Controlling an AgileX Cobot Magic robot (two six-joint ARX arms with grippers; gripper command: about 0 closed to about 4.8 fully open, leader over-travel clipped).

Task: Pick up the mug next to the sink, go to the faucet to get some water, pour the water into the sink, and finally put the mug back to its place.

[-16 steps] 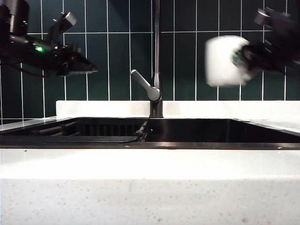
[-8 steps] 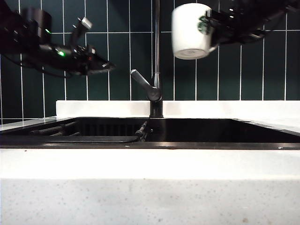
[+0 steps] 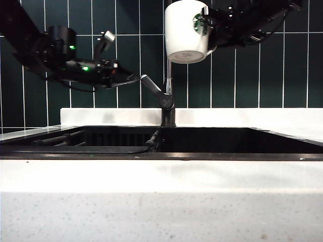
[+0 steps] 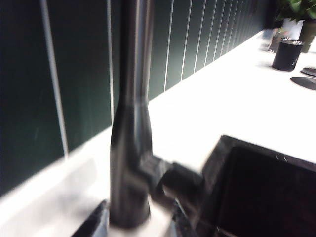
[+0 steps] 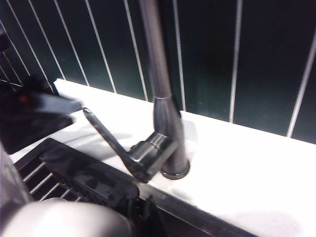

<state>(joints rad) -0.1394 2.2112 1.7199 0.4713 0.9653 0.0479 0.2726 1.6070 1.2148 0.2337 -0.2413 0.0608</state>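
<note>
The white mug (image 3: 182, 29) with its green logo hangs high in front of the top of the faucet (image 3: 169, 85), roughly upright. My right gripper (image 3: 211, 26) is shut on its handle side; the right wrist view shows the faucet and a blurred white part of the mug (image 5: 64, 219) beside that gripper (image 5: 144, 219). My left gripper (image 3: 130, 78) is open, its tips just left of the faucet's lever (image 3: 153, 89). In the left wrist view its dark fingers (image 4: 94, 224) flank the faucet pipe (image 4: 129, 148). The dark sink (image 3: 212, 140) lies below.
A dark slatted rack (image 3: 60, 138) lies in the sink's left part. Green tiled wall (image 3: 242, 75) stands right behind the faucet. A dark cup (image 4: 287, 53) and a potted plant (image 4: 296, 10) stand far along the white counter (image 4: 237, 103).
The right arm carried the mug left and upward, from right of the faucet to in front of its pipe. The left gripper moved right toward the lever.
</note>
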